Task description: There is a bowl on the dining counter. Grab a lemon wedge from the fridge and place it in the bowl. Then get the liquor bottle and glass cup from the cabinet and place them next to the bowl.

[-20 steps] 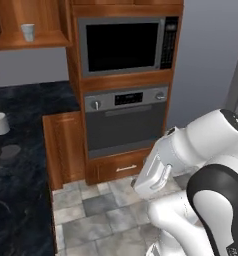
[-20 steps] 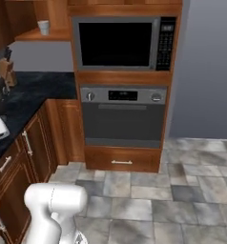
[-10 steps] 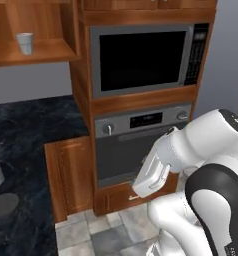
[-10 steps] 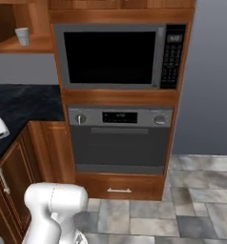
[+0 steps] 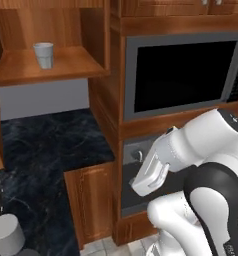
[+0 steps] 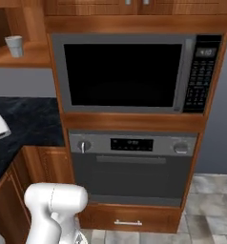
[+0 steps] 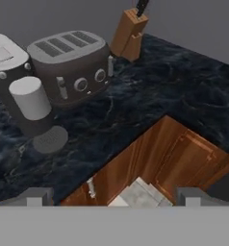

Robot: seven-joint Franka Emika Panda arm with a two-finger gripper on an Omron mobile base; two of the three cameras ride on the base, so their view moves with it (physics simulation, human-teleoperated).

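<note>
The glass cup [image 5: 43, 54] is a small pale tumbler standing upright on the open shelf of the brown wooden cabinet [image 5: 51, 70]. The right base view has the glass cup [image 6: 14, 45] at the upper left, on the same cabinet [image 6: 32, 56] shelf. My gripper [image 7: 115, 197] is open with nothing between its fingertips [image 7: 39, 194]. It hangs above the floor, in front of the oven in the left base view, far below the shelf. The bowl, dining counter, lemon wedge, fridge and liquor bottle are out of view.
A built-in microwave [image 6: 125, 74] sits over an oven [image 6: 132, 167] to the right of the shelf. On the black marble counter [image 7: 150, 91] stand a toaster [image 7: 70, 65], a knife block [image 7: 130, 32] and a coffee machine with a grey cup [image 7: 30, 98].
The whole picture has shifted and grown: the base has driven closer to the oven column and shelf. The gripper has stayed open.
</note>
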